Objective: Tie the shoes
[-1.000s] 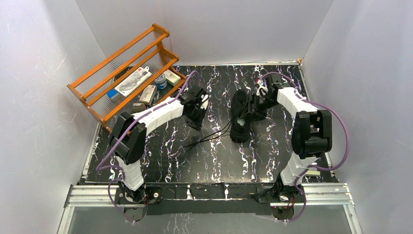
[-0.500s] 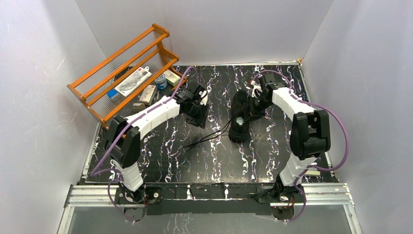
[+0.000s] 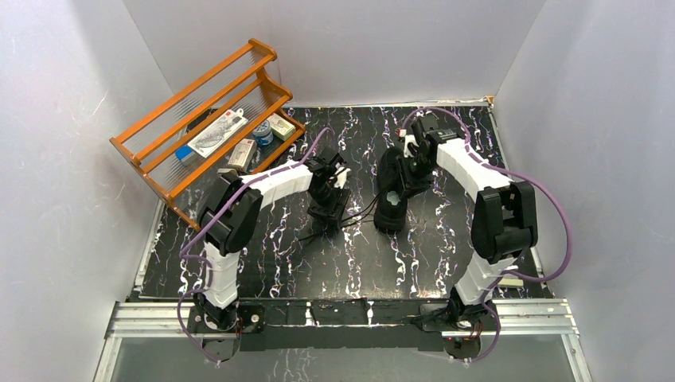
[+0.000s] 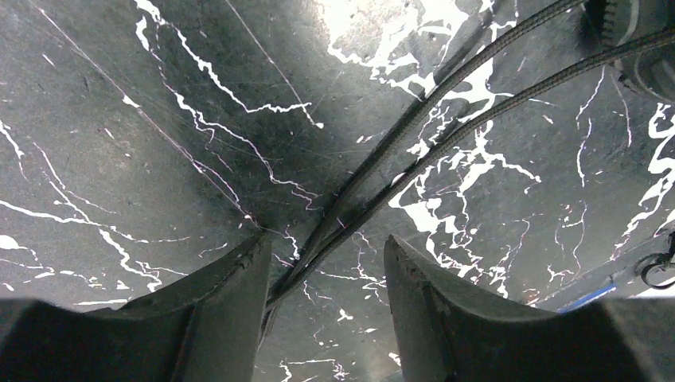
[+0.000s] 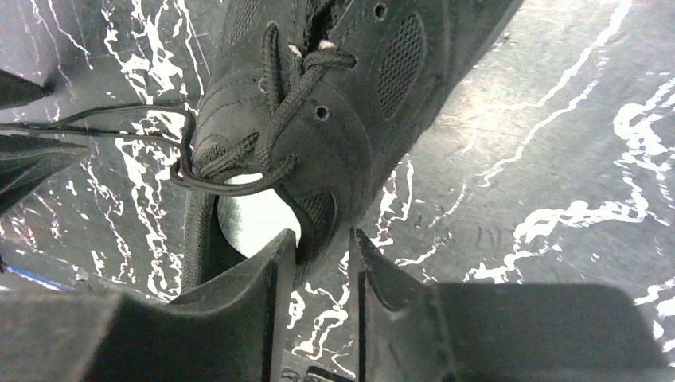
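Item: one all-black low-top sneaker (image 3: pixel 389 199), lying on the dark marbled table (image 3: pixel 358 263) right of centre, between the two arms. Its pale insole (image 5: pixel 251 223) shows through the opening. The two thin black laces (image 4: pixel 446 135) are untied; they trail side by side across the table from the eyelets toward the left arm. Left fingers (image 4: pixel 231 310): spread, lowered close to the table and straddling both laces where the strands run closest together. The laces lie nearer the left-hand finger and are not yet pinched. Right fingers (image 5: pixel 271 310): parted above the sneaker's collar, one over the insole and one outside the wall, not clamping the rim. Step in hand, as judged: gathering the loose lace ends before any crossing or knot, so the task is at an early stage. Next move calls for: the left fingers to come together on the laces without sliding off so thin a cord. It also needs a decision whether to take one strand or both, with the right fingers not yet holding the sneaker against the pull. Also present: an orange wooden rack (image 3: pixel 159 135) at the far left, holding small packets (image 3: pixel 219 131) and boxes. Writing: their labels are too small to read, and no brand mark can be made out on the sneaker.
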You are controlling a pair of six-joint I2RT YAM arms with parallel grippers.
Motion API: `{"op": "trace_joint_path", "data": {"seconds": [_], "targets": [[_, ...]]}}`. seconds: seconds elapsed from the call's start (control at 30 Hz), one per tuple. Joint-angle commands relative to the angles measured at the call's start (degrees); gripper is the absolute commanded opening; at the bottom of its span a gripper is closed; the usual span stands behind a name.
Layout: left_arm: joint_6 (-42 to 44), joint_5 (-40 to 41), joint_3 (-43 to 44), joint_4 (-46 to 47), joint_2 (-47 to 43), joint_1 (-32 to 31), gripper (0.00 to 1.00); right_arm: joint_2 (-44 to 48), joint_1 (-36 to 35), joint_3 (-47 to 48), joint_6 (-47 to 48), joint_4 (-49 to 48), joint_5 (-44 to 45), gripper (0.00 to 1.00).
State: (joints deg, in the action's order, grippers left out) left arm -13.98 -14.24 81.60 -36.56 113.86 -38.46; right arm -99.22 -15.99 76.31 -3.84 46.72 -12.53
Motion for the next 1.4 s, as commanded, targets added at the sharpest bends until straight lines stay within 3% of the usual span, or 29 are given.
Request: {"op": "trace_joint_path", "data": {"seconds": [0.0,0.13,0.23,0.33,0.47,0.53,0.77,1.1,1.2,1.37], "targets": [[-0.86,0.49,2.02,-1.81,-1.92,1.38,0.51,-0.77,-3.31,9.95,2.26,11.91,8.63,0.45],[-7.2,-3.21,-2.05,-0.88,-7.56,8.0,0.53,-0.08,-11.0,17.68,2.61,14.93,15.43,0.61],[-10.83,-2.52,-3.7,-3.33,-14.4,12.17,0.58,-0.02,-18.26,17.57,5.99,11.4,12.91,0.66],[-12.53,-1.0,-2.74,-5.49,-21.28,12.55,0.66,0.68,-23.31,13.48,12.61,2.54,4.09,0.65],[-15.57,2.59,-1.24,-8.56,-27.68,12.7,0.7,3.3,-24.63,1.62,21.86,-13.88,-6.66,0.63],[-16.14,5.91,-0.82,-10.46,-29.93,12.75,0.71,2.72,-24.89,-0.81,25.94,-16.72,-8.81,0.61],[-14.29,15.33,0.97,-16.48,-38.71,12.79,0.71,-3.46,-27.17,-3.03,37.97,-18.34,-6.5,0.55],[-12.73,17.7,0.94,-18.45,-43.82,12.77,0.71,-10.93,-31.21,-5.14,39.72,-21.6,-1.15,0.49],[-12.65,18.31,0.84,-18.18,-44.33,12.79,0.71,-11.8,-31.3,-5.85,39.51,-22.7,0.12,0.41],[-12.59,19.04,1.23,-17.71,-44.49,12.79,0.71,-7.61,-31.97,-8.12,39.95,-24.26,2.87,0.07]]}}
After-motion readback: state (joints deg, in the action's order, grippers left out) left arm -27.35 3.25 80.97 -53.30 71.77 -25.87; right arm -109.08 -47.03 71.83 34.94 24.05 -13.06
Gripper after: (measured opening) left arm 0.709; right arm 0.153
